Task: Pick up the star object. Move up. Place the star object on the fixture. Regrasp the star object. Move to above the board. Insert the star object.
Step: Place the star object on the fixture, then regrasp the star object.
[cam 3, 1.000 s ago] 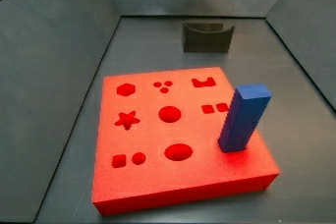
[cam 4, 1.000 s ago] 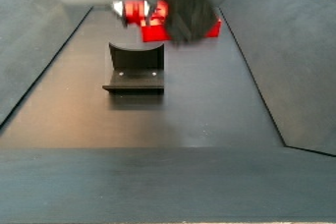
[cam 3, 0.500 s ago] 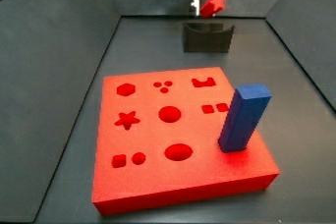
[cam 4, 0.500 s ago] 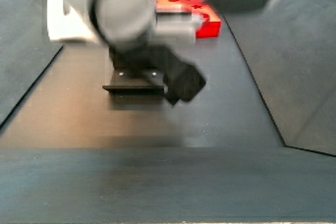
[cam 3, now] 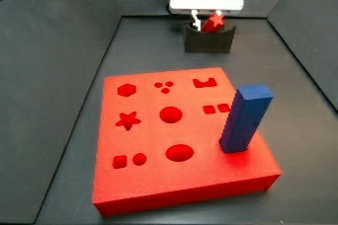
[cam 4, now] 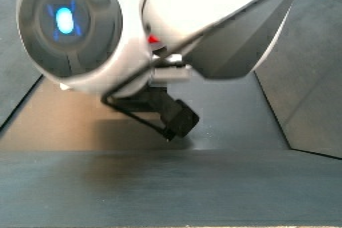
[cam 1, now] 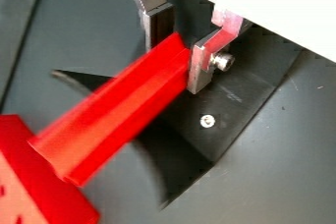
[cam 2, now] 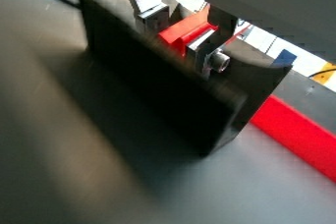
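My gripper (cam 3: 207, 19) is at the far end of the floor, right over the dark fixture (cam 3: 209, 39). It is shut on the red star object (cam 1: 118, 112), a long red bar gripped between the silver fingers (cam 1: 205, 59); the bar also shows in a wrist view (cam 2: 182, 31) just behind the fixture's upright wall (cam 2: 157, 85). In a side view the piece (cam 3: 212, 19) reaches down into the fixture. The red board (cam 3: 179, 138) has a star-shaped hole (cam 3: 128, 121) at its left side. In a side view the arm (cam 4: 147, 32) fills the frame and hides much of the gripper.
A tall blue block (cam 3: 244, 119) stands upright in the board's right side. The board has several other cut-out holes. Dark sloping walls (cam 3: 59, 81) close in the floor on both sides.
The gripper with the red piece has come down from the top of the frame into the fixture. The arm now fills a side view.
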Motion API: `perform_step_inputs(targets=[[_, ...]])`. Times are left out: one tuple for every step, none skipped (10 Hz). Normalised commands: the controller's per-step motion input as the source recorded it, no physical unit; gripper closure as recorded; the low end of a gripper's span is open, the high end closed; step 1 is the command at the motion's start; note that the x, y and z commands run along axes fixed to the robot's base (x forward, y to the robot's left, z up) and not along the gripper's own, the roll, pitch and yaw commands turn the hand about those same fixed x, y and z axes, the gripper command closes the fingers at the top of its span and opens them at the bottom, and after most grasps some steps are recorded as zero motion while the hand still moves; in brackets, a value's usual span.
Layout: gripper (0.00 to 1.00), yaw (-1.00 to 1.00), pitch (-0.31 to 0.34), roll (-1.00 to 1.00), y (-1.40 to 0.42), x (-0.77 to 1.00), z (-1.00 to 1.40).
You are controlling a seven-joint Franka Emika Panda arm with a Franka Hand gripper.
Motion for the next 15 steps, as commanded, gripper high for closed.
perform_step_inputs(targets=[[1.00, -0.09, 0.017, -0.15, 0.05, 0.09, -0.32], [0.00, 0.00, 0.000, 0.00, 0.00, 0.00, 0.00], [0.00, 0.09, 0.021, 0.01, 0.00, 0.00, 1.00], [0.00, 0.09, 0.025, 0.01, 0.00, 0.00, 1.00], [0.00, 0.08, 0.039, 0.02, 0.00, -0.02, 1.00], [0.00, 0.06, 0.062, 0.04, -0.01, -0.03, 1.00], [0.00, 0.04, 0.085, 0.04, 0.00, -0.03, 1.00], [0.00, 0.02, 0.112, 0.03, 0.00, -0.03, 0.91], [0.00, 0.00, 0.118, 0.04, 0.01, -0.03, 0.74], [0.00, -0.02, 0.119, 0.04, 0.00, -0.03, 0.55], [0.00, -0.04, 0.111, 0.04, 0.00, -0.03, 0.37], [0.00, 0.00, 0.078, 1.00, -0.88, -0.08, 1.00], [0.00, 0.00, 0.073, 1.00, -0.94, -0.09, 1.00], [0.00, 0.00, 0.059, 1.00, -0.98, -0.12, 1.00], [0.00, 0.00, 0.053, 1.00, -1.00, -0.14, 1.00]])
